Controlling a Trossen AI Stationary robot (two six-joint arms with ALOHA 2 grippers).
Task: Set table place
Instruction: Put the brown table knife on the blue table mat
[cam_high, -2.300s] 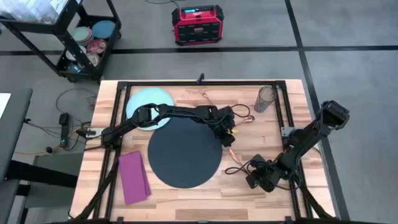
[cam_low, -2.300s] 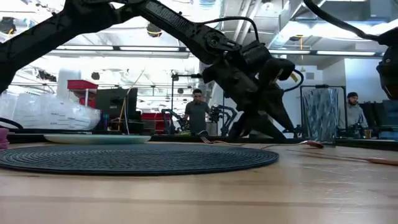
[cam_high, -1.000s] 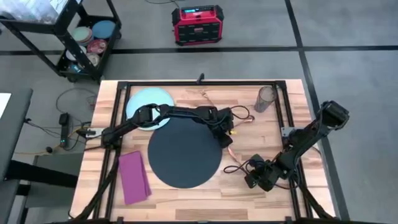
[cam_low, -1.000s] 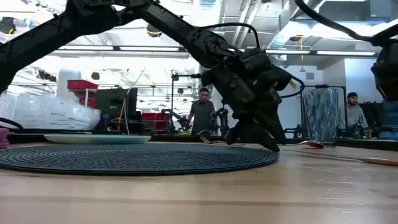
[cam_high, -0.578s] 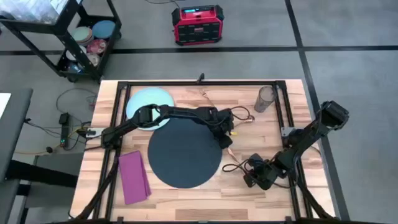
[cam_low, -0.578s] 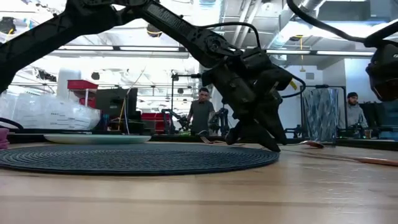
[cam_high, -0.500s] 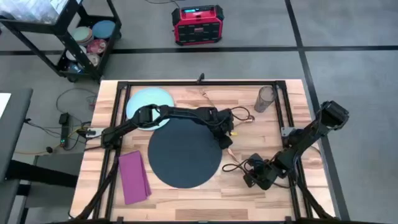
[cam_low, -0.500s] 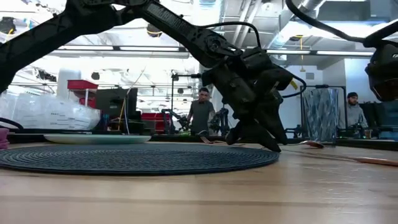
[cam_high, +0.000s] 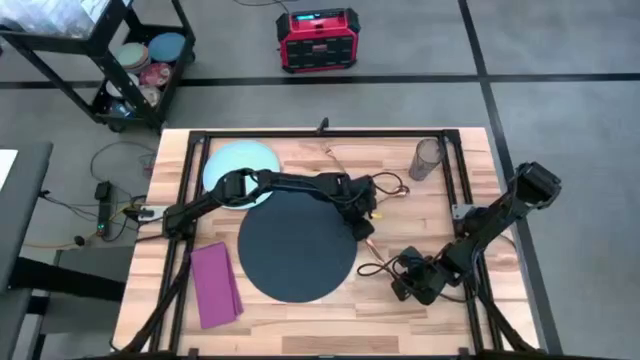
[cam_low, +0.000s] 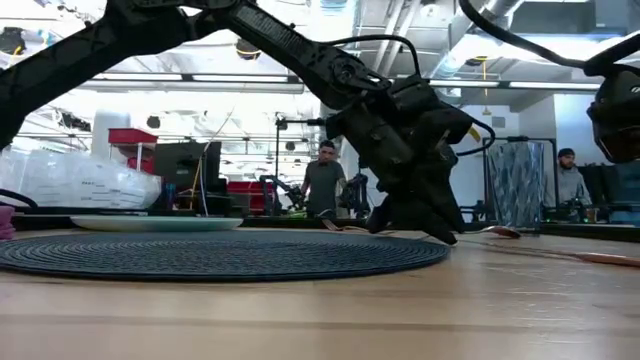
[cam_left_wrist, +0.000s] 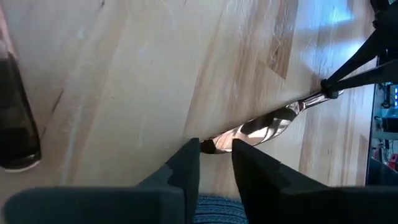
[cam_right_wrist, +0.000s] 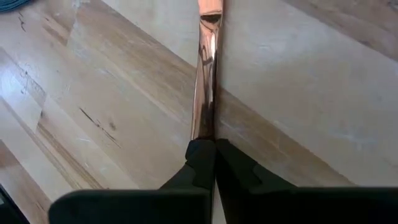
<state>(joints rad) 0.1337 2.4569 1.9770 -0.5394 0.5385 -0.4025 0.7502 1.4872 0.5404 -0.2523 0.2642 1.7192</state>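
Observation:
The big dark round mat (cam_high: 296, 245) lies mid-table. The pale blue plate (cam_high: 240, 165) rests flat behind its left side and the magenta napkin (cam_high: 215, 285) lies flat at the near left. The smoky tumbler (cam_high: 427, 158) stands at the far right. My left gripper (cam_high: 366, 228) is down at the mat's right edge, shut on a copper cutlery piece (cam_left_wrist: 264, 126). My right gripper (cam_high: 403, 286), nearer the front right, is shut on the other end of the same piece (cam_right_wrist: 207, 74). My left gripper pinches the copper piece by its near end (cam_left_wrist: 217, 144) between its two fingers. The fingers slant down from the table's left, well across the line of the piece. The rest runs low over the wood beside the mat. My right gripper pinches the slim end (cam_right_wrist: 204, 130) of the same copper piece between its two fingers, which lie along it. The piece runs straight out ahead of the fingers, low over the wood. I cannot tell whether it rests on the table.
A black frame (cam_high: 190, 180) runs along the table's edges. A thin copper piece (cam_high: 333, 155) lies near the far edge. Beyond the table stand a black cart with dishes (cam_high: 135, 70) and a red box (cam_high: 318, 38). People stand far off in the room (cam_low: 324, 185).
My left gripper has come down from above the table to the wood at the mat's right edge. My right gripper has shifted a little toward the table's left.

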